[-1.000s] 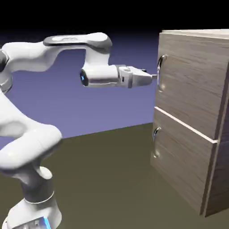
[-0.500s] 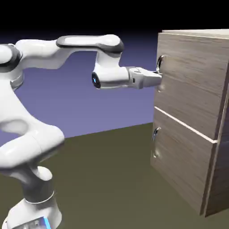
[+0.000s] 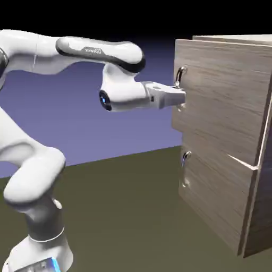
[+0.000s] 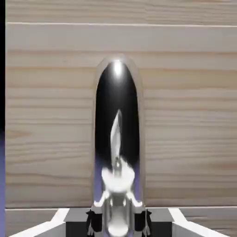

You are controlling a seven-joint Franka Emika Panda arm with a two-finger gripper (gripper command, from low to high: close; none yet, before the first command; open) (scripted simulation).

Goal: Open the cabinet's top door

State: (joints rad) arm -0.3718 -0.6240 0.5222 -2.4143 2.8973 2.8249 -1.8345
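Note:
The cabinet (image 3: 228,159) of light wood grain stands at the right of the exterior view. Its top door (image 3: 223,106) is swung slightly outward, its left edge standing clear of the lower panel (image 3: 212,202). My gripper (image 3: 182,96) is shut on the top door's curved silver handle (image 3: 180,77), gripping its lower part. In the hand view the handle (image 4: 117,139) fills the middle as a shiny vertical bar against the door's wood (image 4: 185,115), with the fingertips (image 4: 95,221) pressed on either side at the bottom.
The lower panel has its own small metal handle (image 3: 184,159) and stays flush. The arm reaches horizontally from the left at handle height. A dark olive floor (image 3: 122,212) lies under the arm and the cabinet.
The gripper went from open to shut on the top door's handle, then drew back left. The top door has come away from the cabinet's front.

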